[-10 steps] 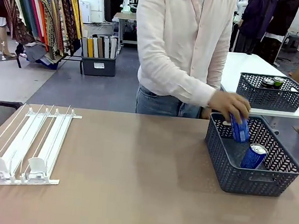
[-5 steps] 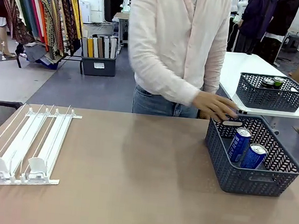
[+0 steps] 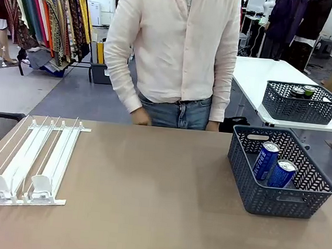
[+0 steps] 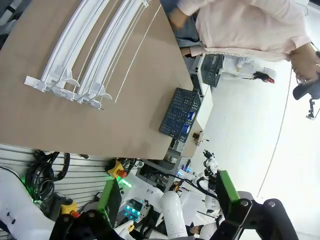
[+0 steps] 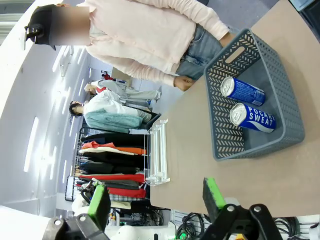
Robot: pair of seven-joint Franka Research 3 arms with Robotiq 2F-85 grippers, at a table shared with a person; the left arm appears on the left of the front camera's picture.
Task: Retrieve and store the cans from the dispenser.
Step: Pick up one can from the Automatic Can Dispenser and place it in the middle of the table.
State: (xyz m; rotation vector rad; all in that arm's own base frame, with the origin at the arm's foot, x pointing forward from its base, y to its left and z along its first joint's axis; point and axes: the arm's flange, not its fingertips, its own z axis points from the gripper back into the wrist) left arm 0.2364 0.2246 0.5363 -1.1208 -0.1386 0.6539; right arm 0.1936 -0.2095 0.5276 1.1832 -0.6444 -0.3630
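Back goes the person's hand (image 3: 140,117) from the basket (image 3: 276,203) to the table's (image 3: 146,205) far edge at centre frame, leaving both blue cans (image 3: 266,161) upright together inside at right. At lower left the white dispenser (image 3: 30,164) lies with its lanes bare. Left end effector (image 4: 167,192) hangs with fingers spread wide, gripping nothing; right end effector (image 5: 155,197) likewise splayed and holding nothing.

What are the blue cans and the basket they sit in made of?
The blue cans look like thin metal: shiny silver tops and glossy printed sides. The basket looks like matte dark grey plastic, moulded into an open lattice with a handle slot. I can't be fully sure from looks.
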